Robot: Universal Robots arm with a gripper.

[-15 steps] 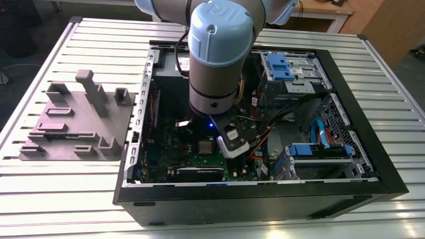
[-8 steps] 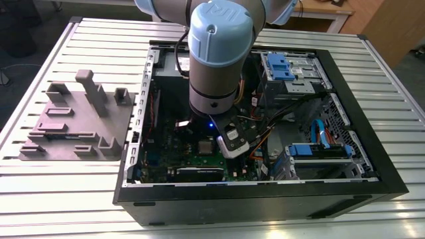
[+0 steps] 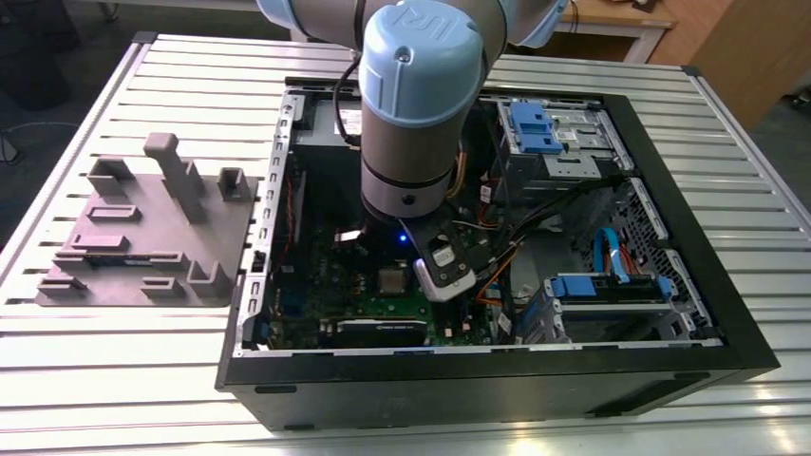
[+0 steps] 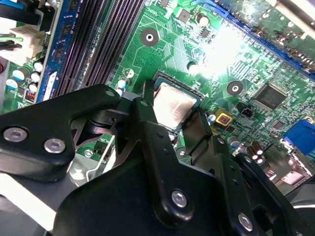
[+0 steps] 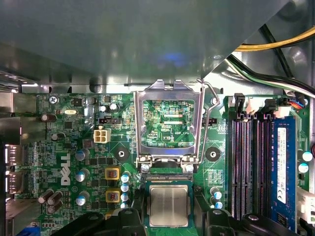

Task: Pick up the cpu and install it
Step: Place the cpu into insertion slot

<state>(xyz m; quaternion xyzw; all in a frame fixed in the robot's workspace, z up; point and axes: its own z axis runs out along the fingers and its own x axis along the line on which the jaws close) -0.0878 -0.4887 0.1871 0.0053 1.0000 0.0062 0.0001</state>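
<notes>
Aluminium slat table carries the lot. On it sits a black PC case w/ its side off and 1 robot arm reaching down inside. A grey plastic block lies on the table at the exterior view's left, beside the case but apart from it. A green board covers the case floor, w/ long dark memory slots running near the socket. The metal socket frame is swung open, its hinge end just beside the socket.

The black gripper hangs right over the socket w/ its body on 2 sides of the cpu. Can't tell whether it's clamped on the chip or let go.

The cpu lies flat in the socket, btwn the gripper's 2 sides in both wrist views. In the exterior view it's just under the arm's wrist.

Handling, my guess:
- Light, thin and stiff, so it won't flex.
- The smooth metal top is prob slippery, so take it by 2 opposite edges, not the face.
- The underside and socket contacts are prob fragile, so keep it level w/ no dragging and no side push.

Looks:
- Small flat square w/ a dull silver-grey top and rounded corners.
- It catches a warm glare in the second wrist view.
- A thin pale rim runs round it, set in a dark surround.
</notes>
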